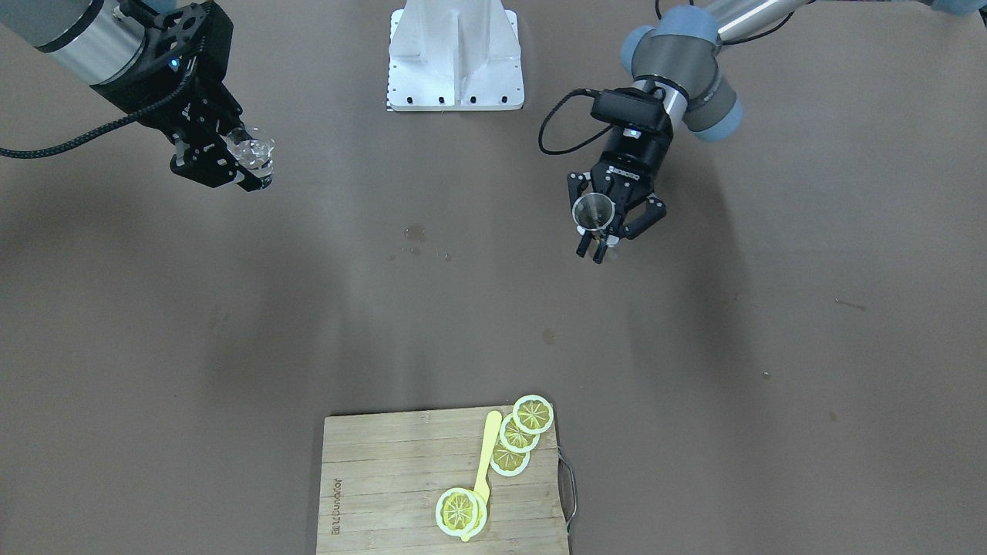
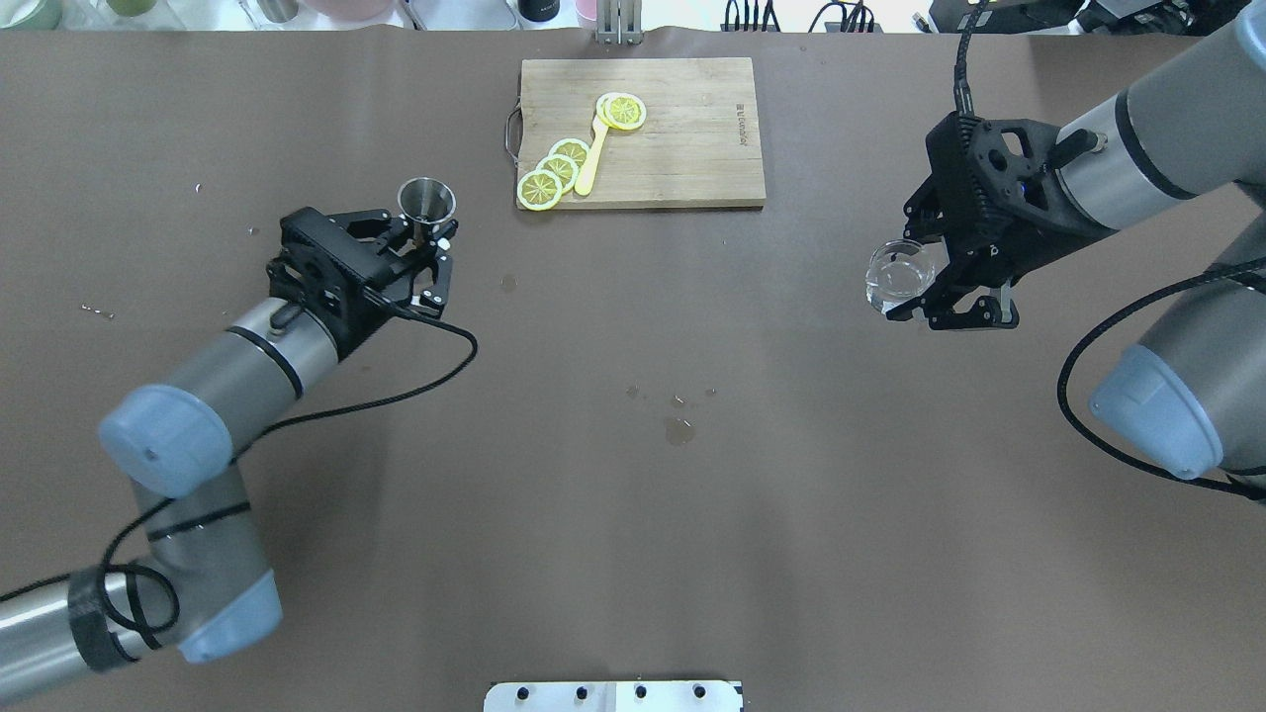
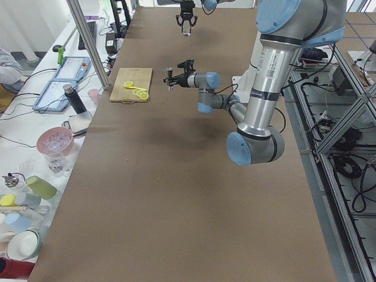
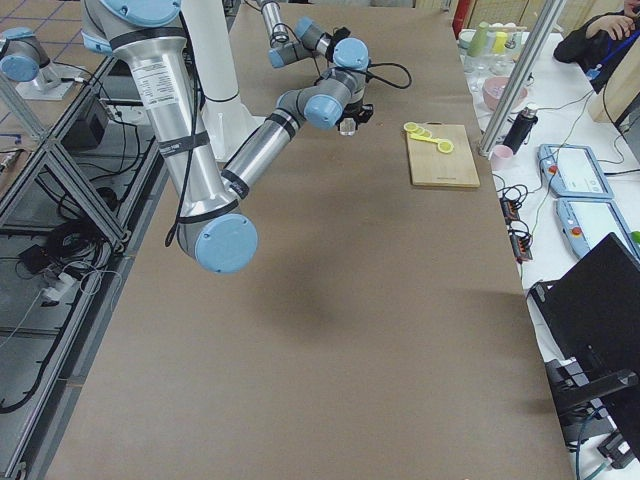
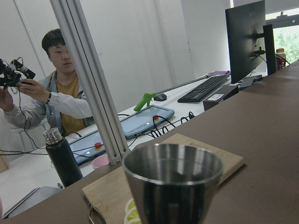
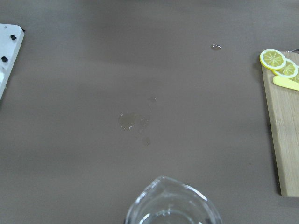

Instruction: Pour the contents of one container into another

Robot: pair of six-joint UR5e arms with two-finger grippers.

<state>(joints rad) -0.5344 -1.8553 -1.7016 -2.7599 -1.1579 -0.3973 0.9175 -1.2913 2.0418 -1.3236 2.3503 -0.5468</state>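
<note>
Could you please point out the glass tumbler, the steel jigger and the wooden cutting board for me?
glass tumbler (image 2: 898,275): overhead exterior view, on its clear round body.
steel jigger (image 2: 426,201): overhead exterior view, on its open upper cup.
wooden cutting board (image 2: 692,138): overhead exterior view, on a bare stretch of wood.

A wooden cutting board (image 2: 682,148) with a metal handle (image 2: 512,129) at one end lies on the brown table (image 2: 633,554). It carries a yellow plastic spoon (image 2: 591,163), a lemon slice (image 2: 625,111) over the spoon's broad end, and three more overlapping slices (image 2: 554,170) in a row beside its handle. A few small wet spots (image 2: 678,429) mark the middle of the table, well apart from the board. On the white bench alongside stand a dark flask (image 3: 74,98), a pink bowl (image 3: 54,141), two blue tablets (image 3: 61,82), a keyboard (image 5: 203,88) and a monitor (image 5: 245,42), with a seated person (image 5: 60,102) behind them.
</note>
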